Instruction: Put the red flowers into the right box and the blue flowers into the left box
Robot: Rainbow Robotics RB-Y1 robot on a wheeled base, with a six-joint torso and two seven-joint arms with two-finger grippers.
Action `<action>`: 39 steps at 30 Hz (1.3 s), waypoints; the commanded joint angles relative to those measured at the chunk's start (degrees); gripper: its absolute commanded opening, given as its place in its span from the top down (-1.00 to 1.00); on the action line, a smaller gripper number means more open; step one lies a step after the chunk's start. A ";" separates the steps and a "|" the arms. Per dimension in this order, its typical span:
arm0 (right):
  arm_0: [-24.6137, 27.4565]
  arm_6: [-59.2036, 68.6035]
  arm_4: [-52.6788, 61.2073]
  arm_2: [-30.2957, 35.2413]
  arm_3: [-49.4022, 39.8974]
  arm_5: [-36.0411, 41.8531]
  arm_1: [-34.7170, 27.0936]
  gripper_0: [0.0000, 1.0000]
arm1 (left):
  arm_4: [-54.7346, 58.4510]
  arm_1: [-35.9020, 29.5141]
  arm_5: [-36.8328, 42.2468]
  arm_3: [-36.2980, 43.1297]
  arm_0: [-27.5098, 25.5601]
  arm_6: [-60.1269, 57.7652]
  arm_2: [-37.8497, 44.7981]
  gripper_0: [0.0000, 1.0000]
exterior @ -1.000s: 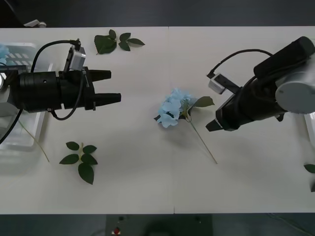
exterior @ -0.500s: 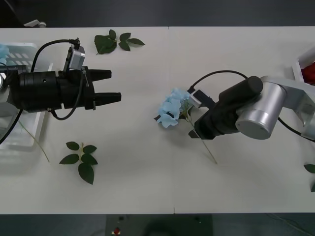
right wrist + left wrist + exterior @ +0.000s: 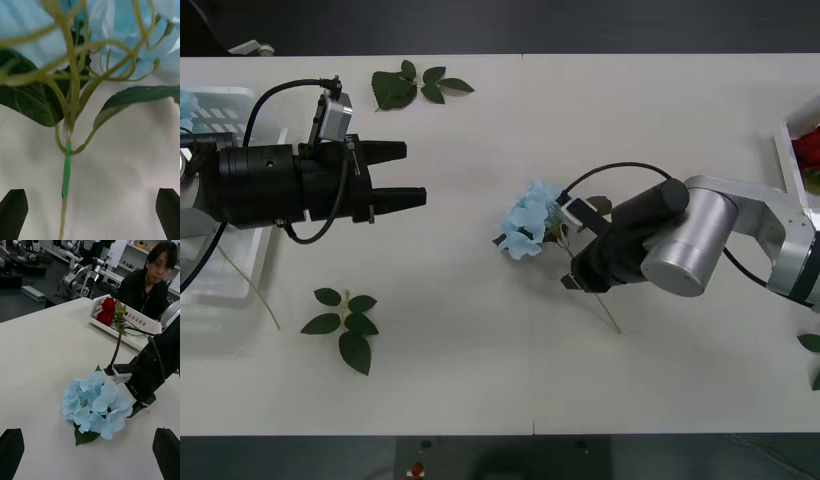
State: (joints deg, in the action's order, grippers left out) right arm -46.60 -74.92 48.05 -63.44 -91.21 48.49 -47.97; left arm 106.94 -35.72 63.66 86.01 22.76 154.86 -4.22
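The right gripper's jaws stood spread astride the thin green stem of the pale sky-blue artificial flower cluster, probably lined up to pinch below the bloom. The left gripper's jaws gaped idle, well apart. Beneath lay the white surface; beyond, a white slotted tray held deep red roses.

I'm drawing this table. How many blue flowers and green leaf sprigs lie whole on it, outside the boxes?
blue flowers: 1
leaf sprigs: 2, one at the far edge, one near the left box
Total: 3
A cut-off leaf at the right edge is not counted.
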 commanded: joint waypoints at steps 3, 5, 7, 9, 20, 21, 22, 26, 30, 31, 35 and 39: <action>-1.13 1.10 -1.11 0.07 0.07 -1.12 0.77 -0.08 | 2.84 -1.46 -1.78 1.53 -0.61 -2.81 -0.79 -0.99; -1.13 1.18 -1.38 0.16 0.07 -1.29 0.95 0.50 | 3.28 -1.46 -2.93 1.88 -0.61 -2.72 -1.49 -0.99; -1.13 1.18 -1.38 0.16 0.16 -1.29 0.95 1.00 | 3.36 -1.46 -4.07 2.24 -0.61 -2.63 -2.20 -0.99; -1.13 1.10 -1.29 0.16 0.25 -1.29 0.95 1.00 | 3.36 -1.46 -4.16 2.24 -0.61 -2.63 -2.20 -0.98; -1.13 0.74 1.44 2.01 0.25 -2.61 0.07 1.00 | 3.36 -1.46 -3.98 2.24 -0.61 -2.45 -2.20 -0.98; -1.13 0.22 3.28 3.50 0.25 -2.61 -0.28 1.00 | 3.28 -1.55 -3.98 2.24 -0.61 -2.45 -2.20 -0.99; -1.13 -0.49 5.39 5.26 0.25 -2.61 -0.46 1.00 | 3.19 -1.55 -3.98 2.24 -0.61 -2.37 -2.20 -0.99; -1.13 -6.82 14.27 12.47 0.34 -2.43 -1.34 1.00 | 2.84 -1.55 -3.89 2.24 -0.70 -2.37 -2.20 -0.98; -1.13 -14.55 25.61 21.61 2.00 0.29 -0.99 1.00 | 2.84 -1.46 -3.81 2.24 -0.70 -2.19 -2.20 -0.99; -1.13 -16.66 27.98 23.63 2.62 1.17 -0.64 1.00 | 2.92 -1.46 -3.81 2.24 -0.61 -2.19 -2.20 -0.99; -1.13 -28.26 39.49 30.84 7.63 4.68 1.56 1.00 | 3.10 -1.46 -3.81 2.24 -0.70 -1.93 -2.20 -0.98; -1.13 -40.04 45.91 37.25 13.17 8.73 4.64 1.00 | 3.10 -0.93 -3.54 2.24 -0.88 -1.40 -2.20 -0.98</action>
State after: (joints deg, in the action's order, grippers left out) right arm -46.59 -107.74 91.23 -28.72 -80.44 55.59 -45.55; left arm 109.81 -35.72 59.71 86.16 22.72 154.86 -7.08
